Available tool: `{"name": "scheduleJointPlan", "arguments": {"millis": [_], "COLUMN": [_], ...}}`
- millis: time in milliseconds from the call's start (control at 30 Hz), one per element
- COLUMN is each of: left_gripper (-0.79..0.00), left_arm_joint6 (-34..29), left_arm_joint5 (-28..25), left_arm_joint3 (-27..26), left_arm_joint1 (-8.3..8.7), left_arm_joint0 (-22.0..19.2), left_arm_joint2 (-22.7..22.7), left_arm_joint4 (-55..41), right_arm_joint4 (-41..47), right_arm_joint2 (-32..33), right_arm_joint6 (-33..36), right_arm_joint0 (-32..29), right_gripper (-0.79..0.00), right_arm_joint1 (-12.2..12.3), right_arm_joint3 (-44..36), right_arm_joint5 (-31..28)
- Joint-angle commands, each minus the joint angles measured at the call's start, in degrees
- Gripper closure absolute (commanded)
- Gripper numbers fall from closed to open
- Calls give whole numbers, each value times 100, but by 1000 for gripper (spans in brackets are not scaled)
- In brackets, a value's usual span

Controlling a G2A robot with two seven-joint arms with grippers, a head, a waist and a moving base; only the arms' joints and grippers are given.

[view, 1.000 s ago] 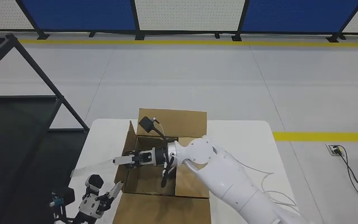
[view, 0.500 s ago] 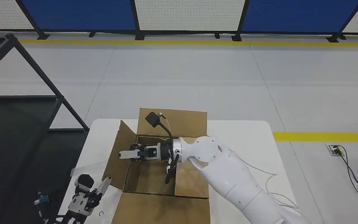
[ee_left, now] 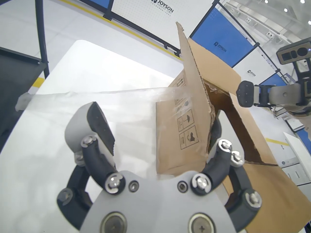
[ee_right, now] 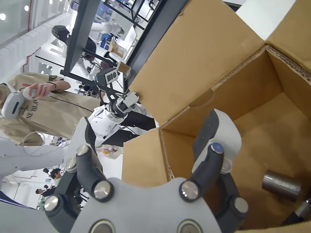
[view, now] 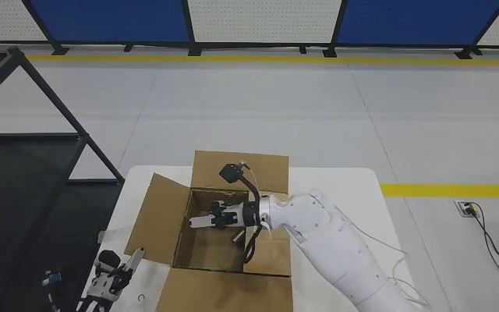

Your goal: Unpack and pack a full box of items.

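From above, the box [view: 242, 168] stands open on the table [view: 351, 183]. The right gripper [view: 201, 221] hangs above its mouth, and the left gripper [view: 123, 257] waits out past the outer flap [view: 156, 222], well apart from it.

The left gripper [ee_left: 155, 115] is spread wide and holds nothing. The outer flap [ee_left: 192, 122] stands just ahead of it, trailing a strip of clear tape [ee_left: 97, 95].

The right gripper [ee_right: 149, 122] is also spread wide and empty. A metal cylinder [ee_right: 281, 185] lies on the box floor past one finger, not between the two. I'd say it should sink in and straddle the cylinder, clear of the wall, before closing.
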Motion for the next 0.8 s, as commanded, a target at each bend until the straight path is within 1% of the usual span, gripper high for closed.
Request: {"name": "scheduleJointPlan", "arguments": {"millis": [0, 267, 400, 600, 767], "left_gripper": [-785, -785, -785, -785, -785], "left_arm_joint6": [-11, -55, -78, -100, -78], "left_arm_joint5": [1, 110, 120, 125, 28], "left_arm_joint3": [84, 426, 564, 654, 546], "left_arm_joint1": [-5, -25, -33, -43, -50], "left_arm_joint0": [-31, -154, -238, -309, -277], "left_arm_joint2": [13, 46, 65, 62, -14], "left_arm_joint4": [2, 30, 38, 53, -52], "right_arm_joint4": [-231, -237, -431, -470, -667], "right_arm_joint2": [78, 75, 53, 89, 46], "right_arm_joint6": [-94, -118, -167, -142, -33], "right_arm_joint0": [-111, -132, -271, -333, -312], "right_gripper": [-785, -785, -785, -785, -785], "right_arm_joint1": [49, 49, 72, 91, 102], "right_arm_joint3": [-191, -205, -455, -575, -662], "right_arm_joint5": [209, 215, 279, 305, 414]}}
